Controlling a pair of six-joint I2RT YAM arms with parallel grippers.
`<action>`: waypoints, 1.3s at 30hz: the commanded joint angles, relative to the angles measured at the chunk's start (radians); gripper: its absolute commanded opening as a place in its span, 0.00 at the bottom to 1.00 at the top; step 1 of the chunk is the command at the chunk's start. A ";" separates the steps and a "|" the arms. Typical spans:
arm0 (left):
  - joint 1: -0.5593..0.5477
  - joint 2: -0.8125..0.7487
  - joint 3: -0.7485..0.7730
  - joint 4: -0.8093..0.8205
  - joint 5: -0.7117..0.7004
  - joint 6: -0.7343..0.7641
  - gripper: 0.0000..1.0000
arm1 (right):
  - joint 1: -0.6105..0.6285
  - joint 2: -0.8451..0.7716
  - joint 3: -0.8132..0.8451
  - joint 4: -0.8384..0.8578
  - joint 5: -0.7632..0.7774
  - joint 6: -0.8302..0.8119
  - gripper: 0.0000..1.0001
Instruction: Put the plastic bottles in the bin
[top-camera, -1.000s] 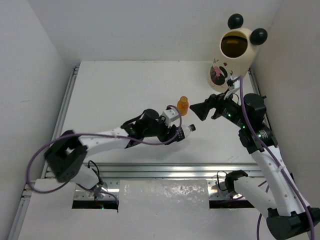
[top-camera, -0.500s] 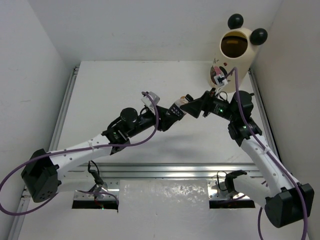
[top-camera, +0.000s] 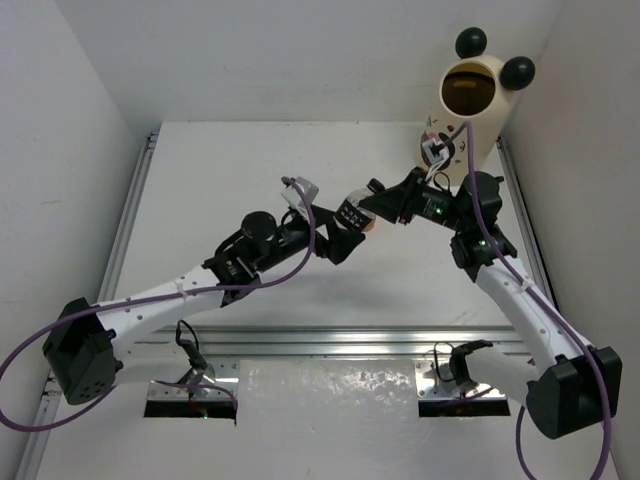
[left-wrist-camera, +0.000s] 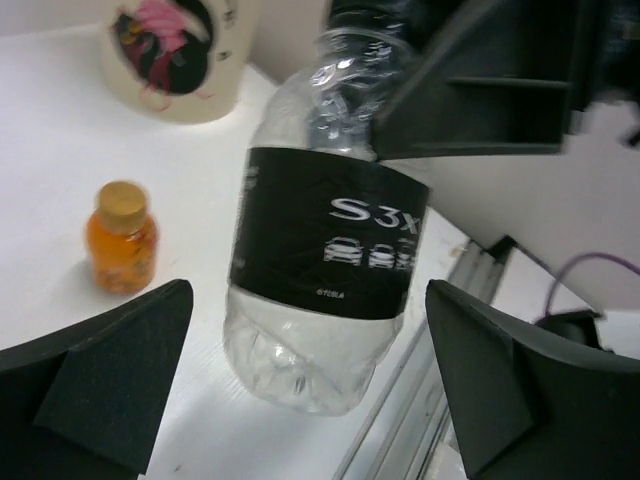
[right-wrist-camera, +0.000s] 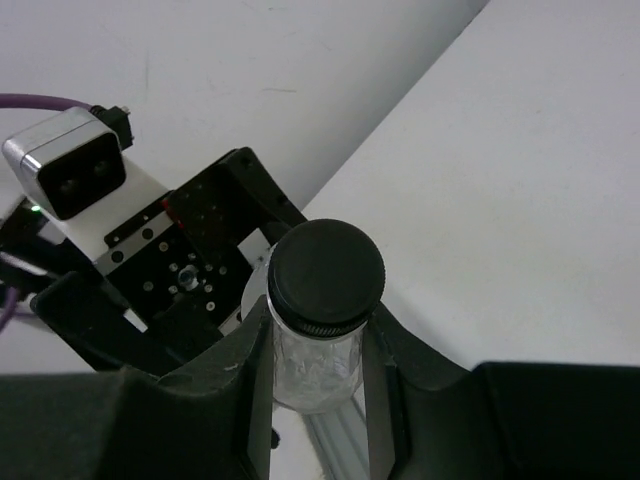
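Clear plastic with a black label, the bottle (left-wrist-camera: 325, 250) hangs above the desk (top-camera: 230, 180) mid-frame in the overhead view, neck clamped by the right end effector (right-wrist-camera: 318, 345), whose arm sits nearer the bin (top-camera: 470, 110) at upper right (a handover, I judge). The left end effector (left-wrist-camera: 308, 300) gapes either side, untouching. An orange bottle (left-wrist-camera: 120, 240) stands on the desk.

The top view looks down and forward from above and behind both arm bases. It is far enough to take in the whole table (top-camera: 230, 170), both arms and the bin (top-camera: 470, 110) at the far right.

The left wrist view looks forward past the left gripper (left-wrist-camera: 305, 310), close on the clear bottle (left-wrist-camera: 320, 250) ahead of its fingers. The bin and an orange bottle (left-wrist-camera: 121, 237) lie beyond.

The right wrist view looks along the right gripper (right-wrist-camera: 318, 350), close on that bottle's cap, with the left wrist camera (right-wrist-camera: 65, 165) beyond.

All three views share the clear bottle.
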 joint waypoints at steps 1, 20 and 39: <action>-0.001 0.002 0.147 -0.236 -0.221 -0.055 1.00 | 0.002 -0.034 0.147 -0.115 0.151 -0.157 0.00; -0.002 -0.071 0.019 -0.583 -0.464 -0.238 1.00 | -0.143 0.567 0.747 0.108 1.230 -1.090 0.02; -0.002 0.038 0.186 -0.488 -0.446 -0.213 1.00 | -0.161 0.749 0.988 -0.276 1.062 -0.746 0.99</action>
